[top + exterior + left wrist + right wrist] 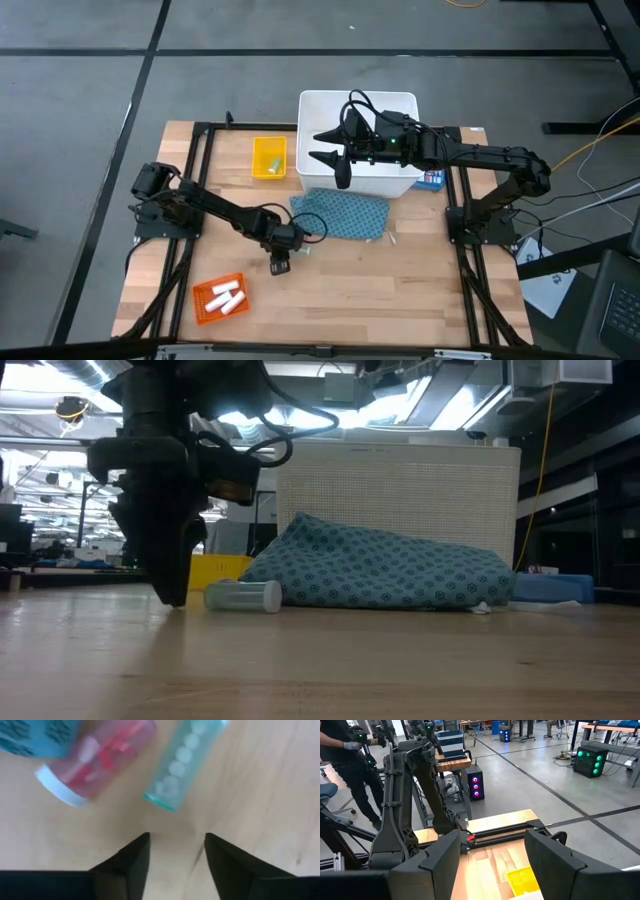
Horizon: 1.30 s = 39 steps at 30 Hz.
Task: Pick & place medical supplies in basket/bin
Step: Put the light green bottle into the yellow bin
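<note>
My left gripper (280,265) points down at the table, open, just near of the teal patterned pouch (341,213). In its wrist view a pale green tube (182,760) and a pink-red tube with a white cap (95,762) lie on the wood just beyond the open fingers (175,840). The low view shows one clear tube (243,596) lying beside the gripper (178,598). Three white rolls (229,298) lie in the orange tray (203,305). My right gripper (322,147) hovers open over the white bin (400,180).
A yellow tray (269,158) sits left of the bin. A blue printed box (432,179) lies at the bin's right side. Black frame rails (190,200) run along both table sides. Bare wood lies toward the near edge (380,300). A person (350,760) stands beyond the table.
</note>
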Each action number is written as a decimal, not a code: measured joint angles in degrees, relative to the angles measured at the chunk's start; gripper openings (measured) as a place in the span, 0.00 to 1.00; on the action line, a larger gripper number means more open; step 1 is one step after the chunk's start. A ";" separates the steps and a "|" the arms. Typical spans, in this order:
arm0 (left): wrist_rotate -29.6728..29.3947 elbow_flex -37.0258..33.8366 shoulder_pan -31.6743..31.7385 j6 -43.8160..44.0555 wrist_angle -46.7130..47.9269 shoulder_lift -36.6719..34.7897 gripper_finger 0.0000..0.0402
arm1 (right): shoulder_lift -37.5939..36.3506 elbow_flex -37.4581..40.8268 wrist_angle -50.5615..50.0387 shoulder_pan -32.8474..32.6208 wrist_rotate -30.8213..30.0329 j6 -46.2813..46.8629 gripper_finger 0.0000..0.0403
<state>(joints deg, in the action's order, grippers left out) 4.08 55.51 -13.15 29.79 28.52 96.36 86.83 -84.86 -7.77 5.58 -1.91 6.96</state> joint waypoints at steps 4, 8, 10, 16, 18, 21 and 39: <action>-3.35 0.00 0.02 -1.55 -0.19 -0.59 0.57 | 0.00 0.00 -0.04 0.00 0.00 0.00 0.56; -5.36 1.18 0.28 -6.23 -0.38 -0.83 0.60 | 0.00 0.00 -0.09 0.00 0.00 0.00 0.56; -6.43 1.86 0.31 -9.48 -0.79 -0.83 0.60 | 0.00 0.00 -0.12 0.00 0.00 0.00 0.56; -5.52 1.90 0.79 -16.39 -3.87 -0.83 0.59 | 0.00 0.00 -0.20 0.00 0.00 -0.02 0.56; -4.21 1.90 1.15 -17.80 -4.19 -0.36 0.59 | 0.00 0.00 -0.17 0.00 0.00 -0.02 0.56; -2.52 1.86 1.74 -18.51 -4.56 0.20 0.58 | 0.00 0.00 -0.20 0.00 -0.01 -0.07 0.56; 0.24 1.92 3.45 -18.70 -7.41 3.98 0.42 | 0.00 0.00 -1.19 0.00 -0.20 -0.20 0.56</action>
<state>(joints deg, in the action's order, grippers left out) 4.32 57.43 -9.70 11.09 21.12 100.34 86.83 -84.86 -8.96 5.58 -2.11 6.76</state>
